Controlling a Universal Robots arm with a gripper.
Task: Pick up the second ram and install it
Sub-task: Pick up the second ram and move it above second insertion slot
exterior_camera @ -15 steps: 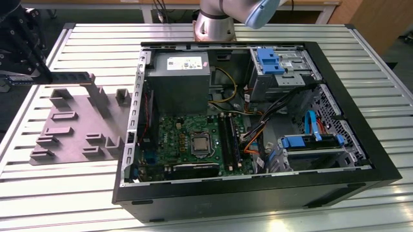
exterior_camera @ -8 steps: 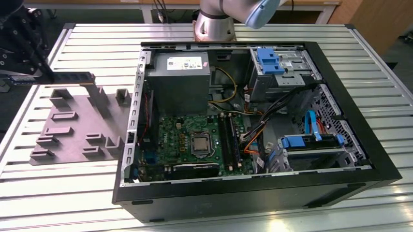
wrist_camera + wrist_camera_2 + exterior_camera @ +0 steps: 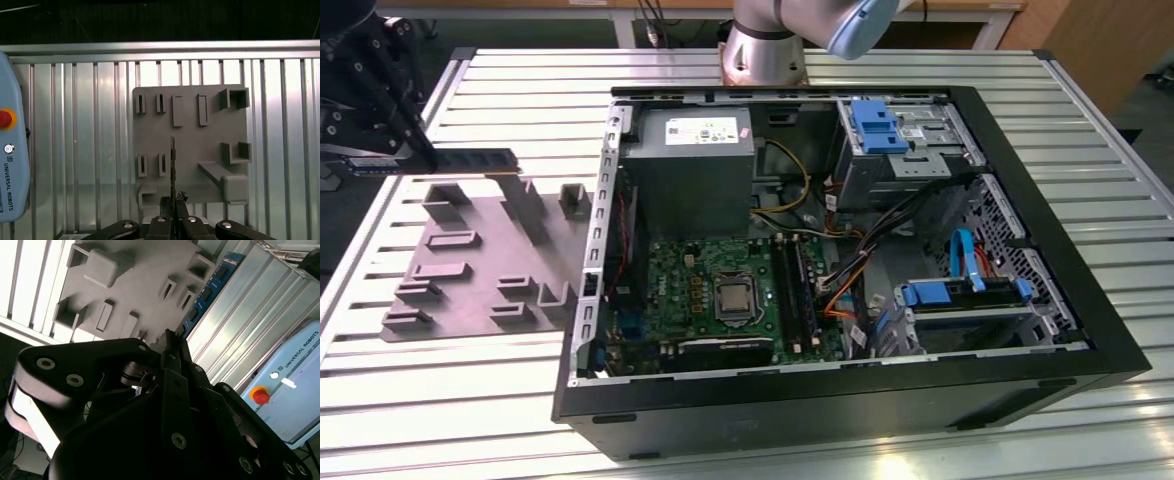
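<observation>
The second ram (image 3: 478, 157) is a thin board with dark chips, held level in the air above the far edge of the grey holder tray (image 3: 480, 260), at the exterior view's left. My gripper (image 3: 400, 158) is shut on the middle of it. In the second wrist view the ram (image 3: 210, 290) shows its blue-green face and chips, reaching out from the fingertips (image 3: 170, 342). In the first wrist view the ram (image 3: 173, 165) appears edge-on above the tray (image 3: 210, 140), pinched by the gripper (image 3: 173, 204).
An open computer case (image 3: 1067, 330) lies at the exterior view's right, with the motherboard's long black slots (image 3: 794, 290) beside the processor socket. The arm's base (image 3: 761, 50) stands behind the case. A pendant with a red button (image 3: 5, 119) rests on the slatted table (image 3: 467, 400).
</observation>
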